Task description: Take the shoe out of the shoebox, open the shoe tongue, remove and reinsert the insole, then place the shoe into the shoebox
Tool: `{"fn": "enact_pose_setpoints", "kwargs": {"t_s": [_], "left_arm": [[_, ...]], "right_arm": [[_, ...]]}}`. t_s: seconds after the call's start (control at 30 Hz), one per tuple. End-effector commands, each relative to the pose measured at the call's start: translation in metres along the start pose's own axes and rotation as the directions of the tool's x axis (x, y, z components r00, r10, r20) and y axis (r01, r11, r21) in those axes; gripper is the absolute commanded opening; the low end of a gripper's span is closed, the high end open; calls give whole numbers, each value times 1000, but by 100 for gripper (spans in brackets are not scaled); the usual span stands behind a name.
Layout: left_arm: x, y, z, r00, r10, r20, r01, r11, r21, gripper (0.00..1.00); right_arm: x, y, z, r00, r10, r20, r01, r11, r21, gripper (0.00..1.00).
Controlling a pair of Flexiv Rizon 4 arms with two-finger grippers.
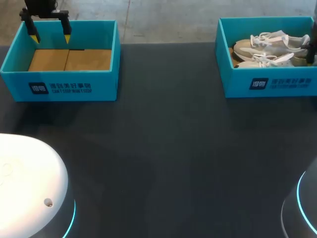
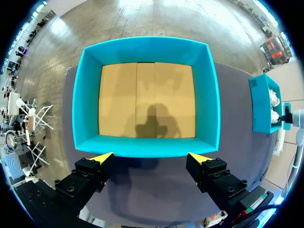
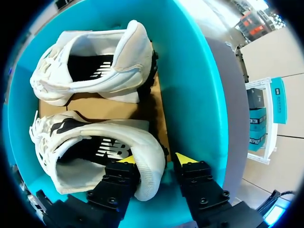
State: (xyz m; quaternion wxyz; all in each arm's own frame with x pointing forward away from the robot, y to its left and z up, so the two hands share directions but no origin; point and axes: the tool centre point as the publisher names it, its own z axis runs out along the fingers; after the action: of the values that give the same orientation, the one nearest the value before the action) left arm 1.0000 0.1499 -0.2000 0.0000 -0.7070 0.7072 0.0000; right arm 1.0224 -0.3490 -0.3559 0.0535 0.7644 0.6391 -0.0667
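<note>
On table (image 1: 163, 148) 2 shoeboxes (image 1: 59, 88) (image 1: 277, 84), 2 shoes (image 1: 260, 45) (image 1: 265, 60) in one; L pincer (image 2: 151, 157), R pincer (image 3: 156, 159) both open, empty

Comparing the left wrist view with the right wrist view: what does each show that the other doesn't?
Left wrist only: the empty box with its bare cardboard floor, and the open left gripper above its near wall. Right wrist only: close detail, with the nearer shoe putting its heel between the open right gripper fingers, and the farther shoe beside it. Shared: the shoe box, small and far off in the left wrist view, and the dark table.
</note>
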Motion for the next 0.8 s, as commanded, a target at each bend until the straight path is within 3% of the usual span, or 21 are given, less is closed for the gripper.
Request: {"fn": "enact_pose_setpoints", "kwargs": {"t_s": [0.03,0.5,0.8], "left_arm": [[0,0,0,1000,0,0,0,1000,0,100],[0,0,0,1000,0,0,0,1000,0,100],[0,0,0,1000,0,0,0,1000,0,100]], "right_arm": [[3,2,1,1000,-5,3,5,1000,5,43],[5,-2,12,1000,10,-10,-10,999,34,48],[9,-1,20,1000,11,-22,-10,998,57,44]]}}
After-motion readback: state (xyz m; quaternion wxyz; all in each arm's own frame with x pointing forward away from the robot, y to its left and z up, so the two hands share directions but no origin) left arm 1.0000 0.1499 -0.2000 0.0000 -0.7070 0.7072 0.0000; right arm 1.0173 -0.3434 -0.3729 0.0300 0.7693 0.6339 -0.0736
